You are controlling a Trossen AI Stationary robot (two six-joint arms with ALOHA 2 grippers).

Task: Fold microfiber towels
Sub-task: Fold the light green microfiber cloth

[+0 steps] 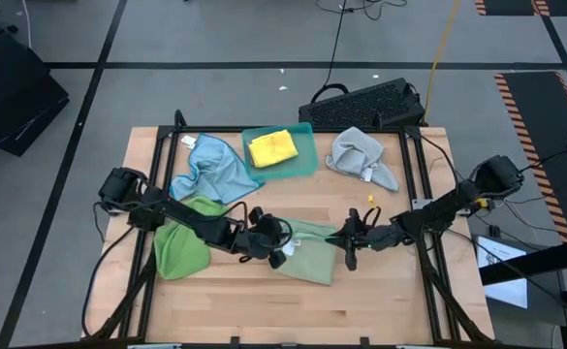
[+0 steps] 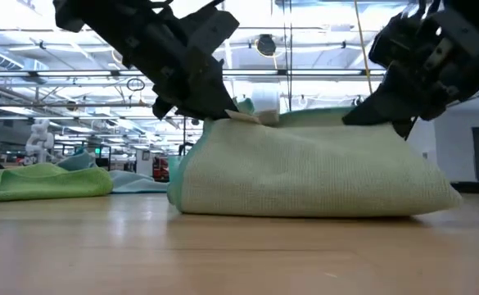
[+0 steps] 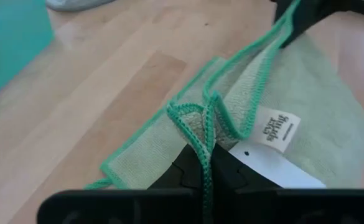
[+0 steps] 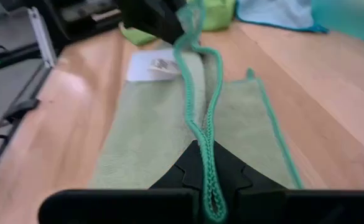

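Pale green towel (image 1: 307,254) sits mid-table, a bit toward 5 o'clock from centre, long axis running 9 to 3. Left gripper (image 1: 275,242) is pinched tight on its edge at the 9 o'clock end, right gripper (image 1: 349,239) clamped on the same hemmed edge at the 3 o'clock end, both lifting it off the wood. My worry: if one arm pulls harder, the thin hem could slip out and the fold lands crooked. The white tag (image 3: 275,127) could also end up outside. Brighter green towel (image 1: 181,242) lies at 9, blue (image 1: 210,167), yellow (image 1: 272,147) and grey (image 1: 361,155) ones toward 12.
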